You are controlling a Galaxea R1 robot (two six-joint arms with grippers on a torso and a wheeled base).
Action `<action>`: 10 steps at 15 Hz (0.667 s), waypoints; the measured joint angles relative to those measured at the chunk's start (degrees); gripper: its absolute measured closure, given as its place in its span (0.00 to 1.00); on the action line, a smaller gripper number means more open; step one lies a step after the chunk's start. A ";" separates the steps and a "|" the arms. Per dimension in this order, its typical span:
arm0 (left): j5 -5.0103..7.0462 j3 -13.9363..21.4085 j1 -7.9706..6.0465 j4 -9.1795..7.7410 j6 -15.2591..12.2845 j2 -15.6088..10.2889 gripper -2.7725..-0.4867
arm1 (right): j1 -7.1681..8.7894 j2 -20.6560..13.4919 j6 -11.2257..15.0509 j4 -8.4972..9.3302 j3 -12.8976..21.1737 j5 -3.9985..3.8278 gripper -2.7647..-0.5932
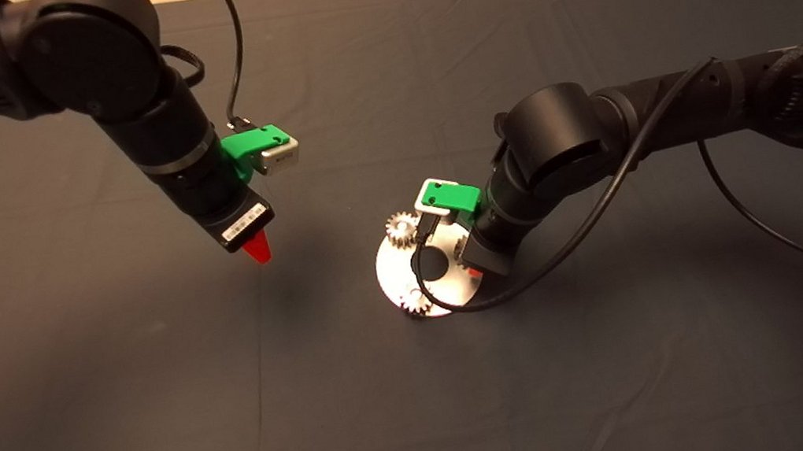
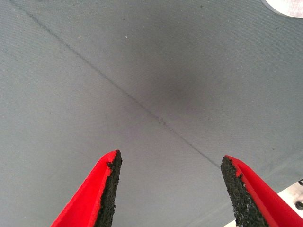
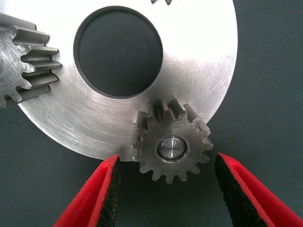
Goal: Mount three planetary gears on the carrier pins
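Three small silvery gears sit on a flat shiny silver disc (image 1: pixel 396 270) with a round centre hole, lying on the dark mat (image 1: pixel 160 421) that covers the tabletop; each gear rests near the disc's rim, its teeth overhanging the edge; in the head view one gear (image 1: pixel 401 227) lies at the far side of the disc, a second gear (image 1: pixel 415 303) at the near side, while the third is mostly hidden under the right arm; the right wrist view shows that third gear (image 3: pixel 171 145) seated flat over a carrier pin (image 3: pixel 170 147), whose round silver tip shows in the gear's centre hole; the pins under the other two gears cannot be seen; the right pincer (image 3: pixel 165 189) hangs just above the disc's right side, released, its red fingers (image 3: pixel 97 194) spread to either side of the third gear and not touching it; the left pincer (image 2: pixel 168 189) hovers over bare mat to the left of the disc, well apart from it, also released and empty, with only a sliver of the disc's edge at the corner of its wrist view
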 joint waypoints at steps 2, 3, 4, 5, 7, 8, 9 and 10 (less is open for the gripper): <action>0.00 0.00 0.00 0.00 0.00 0.00 0.58 | 0.18 0.02 0.01 0.09 0.00 0.00 0.61; 0.00 0.00 0.00 0.00 0.00 0.00 0.58 | 0.59 0.02 0.01 0.28 0.00 0.02 0.61; 0.00 0.00 0.00 -0.01 0.00 -0.02 0.58 | 1.20 0.02 0.01 0.83 0.00 -0.02 0.61; -0.01 0.00 0.00 -0.09 0.02 -0.10 0.58 | 2.13 0.07 0.01 2.14 0.00 0.01 0.61; 0.00 0.00 0.00 -0.21 0.02 -0.18 0.58 | 3.69 0.07 0.06 5.76 0.38 -0.02 0.61; 0.00 0.00 0.00 -0.32 0.02 -0.16 0.58 | 4.18 0.02 0.17 7.10 1.16 0.00 0.61; -0.01 0.29 0.00 -0.30 0.02 -0.16 0.58 | 4.79 -0.09 0.95 9.17 3.19 -0.06 0.61; 0.01 1.04 0.00 -0.34 -0.02 -0.16 0.58 | 5.17 -0.37 1.82 10.70 5.61 -0.02 0.61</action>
